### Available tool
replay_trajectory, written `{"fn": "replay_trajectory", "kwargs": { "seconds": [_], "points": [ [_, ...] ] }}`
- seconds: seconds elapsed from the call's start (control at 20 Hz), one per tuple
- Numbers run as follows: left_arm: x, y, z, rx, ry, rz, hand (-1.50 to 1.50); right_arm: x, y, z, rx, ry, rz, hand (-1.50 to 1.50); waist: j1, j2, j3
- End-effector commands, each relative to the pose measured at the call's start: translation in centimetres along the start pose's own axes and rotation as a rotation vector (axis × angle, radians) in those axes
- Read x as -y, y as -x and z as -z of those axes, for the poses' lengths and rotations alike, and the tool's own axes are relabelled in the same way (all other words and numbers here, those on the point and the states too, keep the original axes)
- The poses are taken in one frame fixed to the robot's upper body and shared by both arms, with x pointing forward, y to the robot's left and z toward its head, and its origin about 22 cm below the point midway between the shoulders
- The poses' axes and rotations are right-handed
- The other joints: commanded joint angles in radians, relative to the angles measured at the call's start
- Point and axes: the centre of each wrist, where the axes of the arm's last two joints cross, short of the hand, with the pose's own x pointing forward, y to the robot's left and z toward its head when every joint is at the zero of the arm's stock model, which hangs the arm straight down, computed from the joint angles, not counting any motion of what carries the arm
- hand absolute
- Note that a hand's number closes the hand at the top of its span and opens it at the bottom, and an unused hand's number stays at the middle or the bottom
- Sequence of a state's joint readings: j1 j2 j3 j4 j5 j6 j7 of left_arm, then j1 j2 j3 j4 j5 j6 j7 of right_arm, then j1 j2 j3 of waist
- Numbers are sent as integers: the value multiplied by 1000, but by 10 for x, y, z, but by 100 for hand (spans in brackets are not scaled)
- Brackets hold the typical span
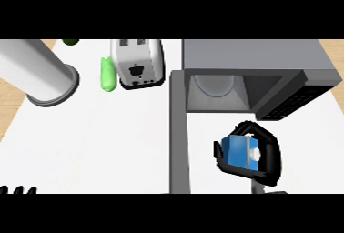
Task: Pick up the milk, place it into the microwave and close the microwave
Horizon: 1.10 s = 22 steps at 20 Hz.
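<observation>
While the right hand [259, 157] curls its fingers and thumb around the blue milk carton [240, 151], the carton sits off the white counter [87, 145], just in front of the open microwave [262, 68]. Microwave door [179, 132] swung out to the left, glass turntable [215, 85] visible inside. Left hand [17, 190]: only fingertips at lower left edge, cannot tell their state. Toaster [138, 63], green cucumber [107, 73] beside it, grey cylinder [40, 73] at far left.

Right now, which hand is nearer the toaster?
Right, though neither is close. The left hand rests at the lower left edge, below the toaster. The right hand holds the milk before the microwave.
</observation>
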<state>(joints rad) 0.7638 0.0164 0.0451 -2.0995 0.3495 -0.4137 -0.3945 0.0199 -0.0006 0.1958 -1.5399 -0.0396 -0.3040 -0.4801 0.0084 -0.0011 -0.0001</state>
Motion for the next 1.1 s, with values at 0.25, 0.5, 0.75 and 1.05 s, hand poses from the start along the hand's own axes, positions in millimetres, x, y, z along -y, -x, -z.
{"fn": "replay_trajectory", "kwargs": {
  "seconds": [0.25,0.5,0.75,1.05],
  "points": [
    [-4,0,4,12,4,2,-150,-31,33,55,-69,-13,-125,150,8,3,1],
    [-23,6,-1,-12,-5,7,-150,-44,58,69,-135,20,-182,150,12,4,1],
    [-9,0,-3,-21,7,6,-150,-42,79,98,-152,63,-157,150,27,9,2],
    [-22,9,11,1,27,12,-150,-25,82,133,-161,80,-309,150,38,16,2]
  ]
}}
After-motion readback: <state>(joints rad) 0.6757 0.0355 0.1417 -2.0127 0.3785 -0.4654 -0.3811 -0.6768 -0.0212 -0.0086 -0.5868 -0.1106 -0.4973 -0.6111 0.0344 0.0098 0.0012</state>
